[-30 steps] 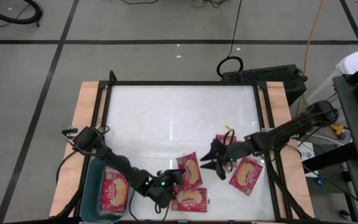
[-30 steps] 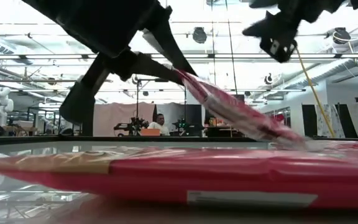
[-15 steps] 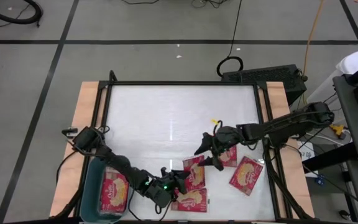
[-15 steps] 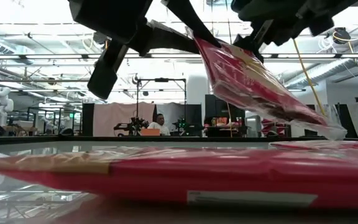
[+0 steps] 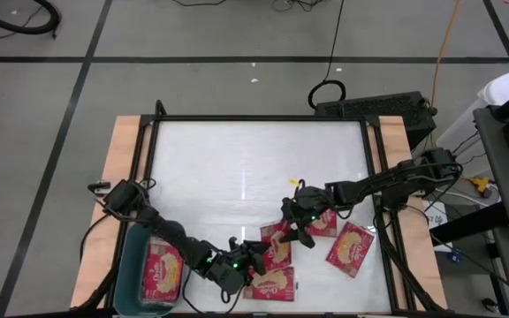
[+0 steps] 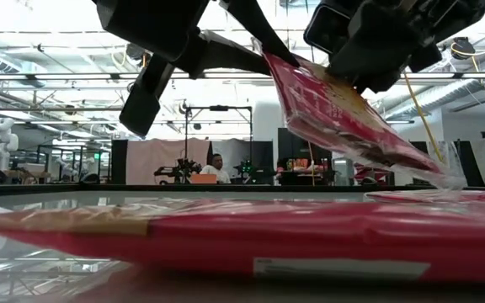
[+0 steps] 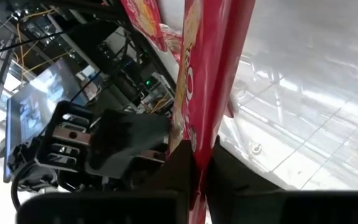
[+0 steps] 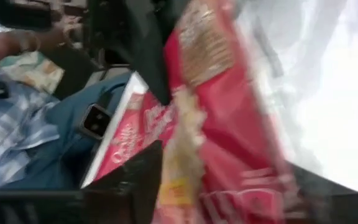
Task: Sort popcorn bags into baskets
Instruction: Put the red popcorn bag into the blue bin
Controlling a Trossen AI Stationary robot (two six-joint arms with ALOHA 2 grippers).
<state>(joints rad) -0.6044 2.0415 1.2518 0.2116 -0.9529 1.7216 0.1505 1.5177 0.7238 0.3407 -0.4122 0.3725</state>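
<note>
My left gripper, near the table's near edge, is shut on a red popcorn bag. My right gripper reaches in from the right and stands open at the same bag's far end. In the right wrist view its dark fingers flank the red bag. A teal basket at the near left corner holds a red bag lying flat. Three more red bags lie flat on the table: one, one and one. My left gripper pinches the bag's edge between its two fingers, coming from the table's left. The bag shows edge-on in the left wrist view. In the low view it hangs tilted, upper end at the fingers, lower sealed end close above the table. My right gripper: I cannot tell whether its fingers touch the bag.
A black frame borders the white table top, with wooden strips outside it. The far half of the table is bare. In the low view a red bag lies close to the camera. People sit in the room behind.
My left gripper has raised its bag from a low slant, with the lower end on the table, to a steeper tilt. My right gripper has moved toward the table's left, up to the held bag's far end.
</note>
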